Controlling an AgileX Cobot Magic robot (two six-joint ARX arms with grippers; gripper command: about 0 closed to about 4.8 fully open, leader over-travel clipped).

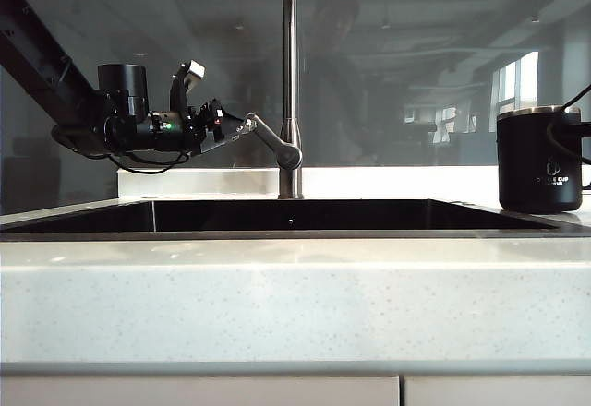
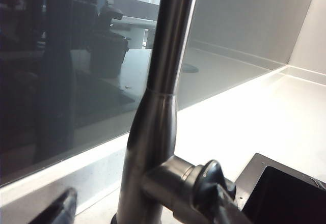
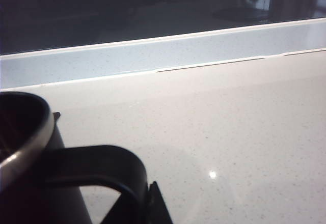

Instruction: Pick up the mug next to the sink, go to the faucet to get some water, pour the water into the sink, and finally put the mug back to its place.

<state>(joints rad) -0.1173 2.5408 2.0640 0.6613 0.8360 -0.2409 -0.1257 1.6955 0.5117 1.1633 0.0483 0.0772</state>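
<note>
Matte black steel-rimmed mug (image 1: 538, 159) upright at counter's right end — right gripper nearly closed.
Left gripper (image 1: 242, 126) spread wide around brushed-steel faucet (image 1: 290, 83) lever; fingertips mostly cropped — black sink (image 1: 277, 215) below.

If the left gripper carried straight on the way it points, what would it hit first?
Probably the faucet: the left gripper points level at its lever, already at the fingers, with the pipe right behind. Depth is unclear.

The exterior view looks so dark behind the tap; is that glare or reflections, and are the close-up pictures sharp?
Exterior view: backlit; the glass behind the faucet mirrors a dim room, but the mug's logo still shows. Left wrist view: the faucet shows sharp, with reflections in the glass. Right wrist view: the mug's handle is a near-black blur.
</note>
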